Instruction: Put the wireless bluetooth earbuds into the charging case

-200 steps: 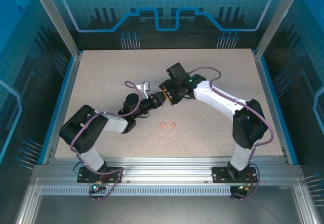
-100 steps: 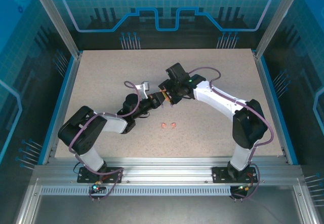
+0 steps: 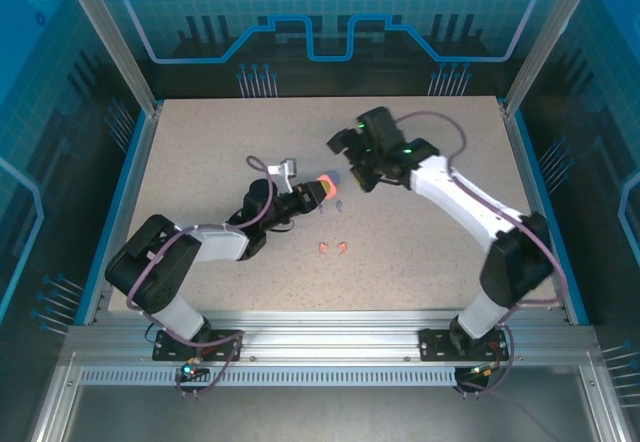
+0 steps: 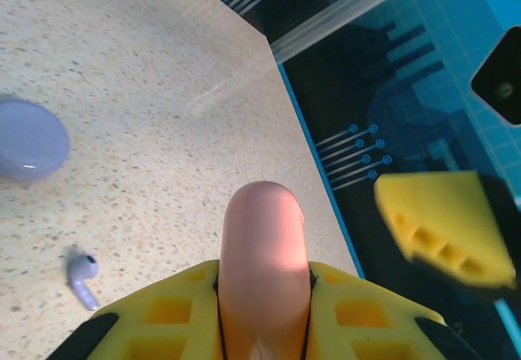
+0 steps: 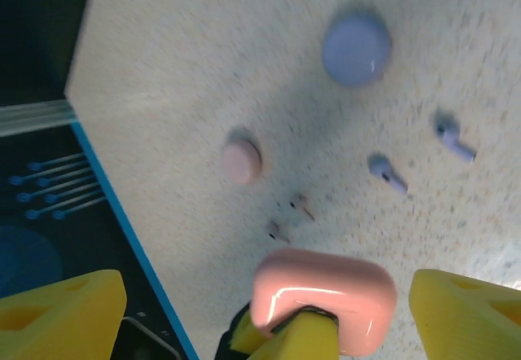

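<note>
A coral-pink charging case is pinched between my left gripper's yellow fingers. From above, this case is held well above the table at my left gripper. My right gripper hovers above and to the right of it, open and holding nothing. From the right wrist, the case sits below my wide-open right gripper. Two purple earbuds lie on the table. Two coral earbuds lie nearer the arms' bases.
A closed purple case and a pale pink case rest on the speckled table. Two small blurred reddish buds lie near the pink case. The table's blue edge runs along the left of the right wrist view.
My right gripper has let go and pulled up and to the right, away from the left gripper. The coral case stays in the left gripper, which has stayed in place.
</note>
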Available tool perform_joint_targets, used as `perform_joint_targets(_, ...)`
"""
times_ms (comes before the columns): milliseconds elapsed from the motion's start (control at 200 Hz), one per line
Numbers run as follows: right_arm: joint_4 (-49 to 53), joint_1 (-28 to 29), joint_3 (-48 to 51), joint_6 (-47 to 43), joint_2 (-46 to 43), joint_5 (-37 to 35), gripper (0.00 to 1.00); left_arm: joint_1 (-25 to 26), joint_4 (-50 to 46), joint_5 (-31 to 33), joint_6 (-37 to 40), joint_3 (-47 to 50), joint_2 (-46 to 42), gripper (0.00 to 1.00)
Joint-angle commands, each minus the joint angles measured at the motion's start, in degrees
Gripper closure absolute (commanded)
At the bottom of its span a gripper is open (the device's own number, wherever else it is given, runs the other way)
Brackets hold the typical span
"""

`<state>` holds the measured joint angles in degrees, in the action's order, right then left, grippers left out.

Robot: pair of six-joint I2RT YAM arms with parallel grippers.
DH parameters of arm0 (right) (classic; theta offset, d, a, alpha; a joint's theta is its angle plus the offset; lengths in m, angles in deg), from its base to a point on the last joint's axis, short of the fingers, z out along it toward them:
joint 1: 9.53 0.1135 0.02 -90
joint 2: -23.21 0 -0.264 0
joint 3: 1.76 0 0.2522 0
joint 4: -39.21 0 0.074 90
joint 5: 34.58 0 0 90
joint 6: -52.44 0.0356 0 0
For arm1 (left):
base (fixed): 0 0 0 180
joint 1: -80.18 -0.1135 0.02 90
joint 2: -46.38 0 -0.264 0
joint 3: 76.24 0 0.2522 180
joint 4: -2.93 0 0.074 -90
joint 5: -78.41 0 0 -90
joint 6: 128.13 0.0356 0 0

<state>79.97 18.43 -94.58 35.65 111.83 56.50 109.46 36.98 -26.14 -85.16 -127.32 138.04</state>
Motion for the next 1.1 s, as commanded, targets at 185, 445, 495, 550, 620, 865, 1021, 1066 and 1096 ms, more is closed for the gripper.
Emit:
perform_joint_targets(185, -18.23, -7.8, 20.82, -36.8, -15.83, 11.22, 0.09, -3.35, -16.87, -18.84, 11.13, -10.96, -3.55, 1.0)
perform_joint_targets(445, -31.46, -7.32, 33.97, -41.2, -20.15, 22.09, 0.1, -4.62, -23.96, -26.99, 15.29, -17.38, -3.57, 1.0)
perform_joint_targets(495, -32.91, -7.07, 34.67, -41.18, -20.15, 23.32, 0.1, -4.67, -25.29, -27.67, 15.89, -18.23, -3.48, 1.0)
perform_joint_targets(550, -32.81, -6.5, 34.4, -41.62, -19.61, 24.12, 0.1, -4.59, -26.21, -28.35, 16.28, -18.78, -3.42, 1.0)
perform_joint_targets(620, -32.04, -5.61, 33.48, -42.7, -18.94, 24.31, 0.11, -4.58, -26.71, -29.03, 16.46, -19.32, -3.39, 1.0)
perform_joint_targets(865, -31.76, -4.94, 31.88, -42.89, -17.88, 23.57, 0.12, -4.65, -26.98, -29.57, 16.46, -19.99, -3.3, 1.0)
perform_joint_targets(1021, -32.44, -4.87, 31.13, -42.15, -16.5, 23.7, 0.12, -4.65, -26.69, -29.88, 16.31, -20.16, -3.33, 1.0)
perform_joint_targets(1066, -32.54, -4.86, 30.84, -42.08, -16.06, 23.73, 0.13, -4.61, -26.56, -29.92, 16.25, -20.24, -3.32, 1.0)
perform_joint_targets(1096, -32.71, -4.9, 30.65, -42.01, -15.73, 23.7, 0.13, -4.66, -26.43, -29.92, 16.13, -20.27, -3.24, 1.0)
